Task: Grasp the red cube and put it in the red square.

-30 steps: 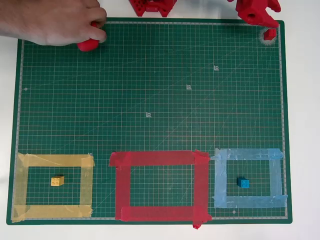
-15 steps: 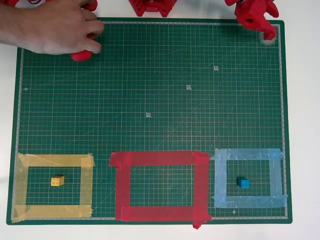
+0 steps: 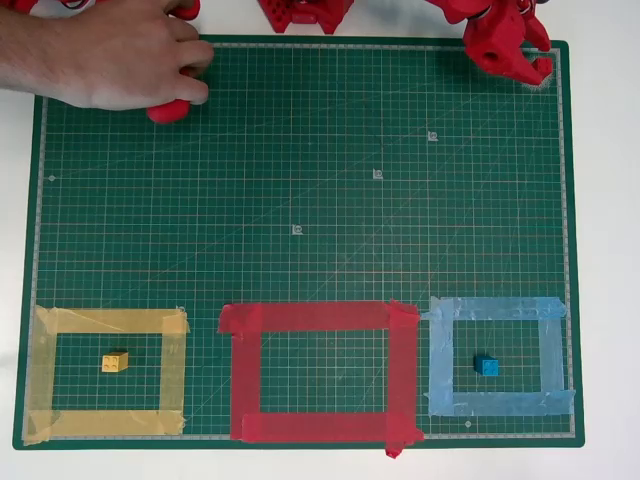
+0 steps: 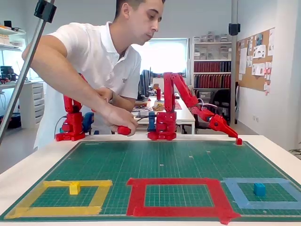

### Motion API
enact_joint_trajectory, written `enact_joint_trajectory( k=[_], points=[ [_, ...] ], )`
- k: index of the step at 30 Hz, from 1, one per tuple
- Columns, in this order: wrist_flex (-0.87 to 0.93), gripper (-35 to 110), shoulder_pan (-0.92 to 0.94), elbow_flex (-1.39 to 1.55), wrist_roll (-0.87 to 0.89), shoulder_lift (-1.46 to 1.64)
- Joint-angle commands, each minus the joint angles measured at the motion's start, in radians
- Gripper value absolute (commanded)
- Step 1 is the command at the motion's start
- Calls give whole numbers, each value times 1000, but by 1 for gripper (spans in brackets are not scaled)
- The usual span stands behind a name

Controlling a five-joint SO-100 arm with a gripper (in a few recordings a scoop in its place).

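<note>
The red cube [image 4: 239, 141] sits at the far right corner of the green mat, right at the tip of my red gripper [image 4: 234, 136]. In the overhead view the gripper [image 3: 532, 66] reaches down over that corner, and the cube [image 3: 544, 71] shows as a small red block merging with its fingers. The fingers are open around the cube, which stays low at mat level. The red square [image 3: 320, 318] of wide tape lies at the near middle of the mat, far from the gripper, with bare green mat inside it.
A yellow cube [image 3: 115, 362] lies inside a yellow tape outline [image 3: 105, 321] at the lower left. A blue cube [image 3: 486, 366] lies inside a light blue outline [image 3: 498, 308] at the lower right. A person's hand [image 3: 120, 55] reaches over the mat's top left corner.
My gripper has come down over the red cube and swung a little left, its fingers opening a little wider. The cube has barely shifted. The person's hand moved slightly left.
</note>
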Motion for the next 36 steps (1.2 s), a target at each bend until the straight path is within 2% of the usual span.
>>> enact_joint_trajectory(
  k=[1, 11, 35, 36],
  points=[
    [-35, 23, -23, -54, -32, 17],
    [-34, 23, -69, -101, -34, -49],
    [-34, 22, -40, -173, -25, -213],
    [-34, 18, -40, -176, -25, -216]
  ],
)
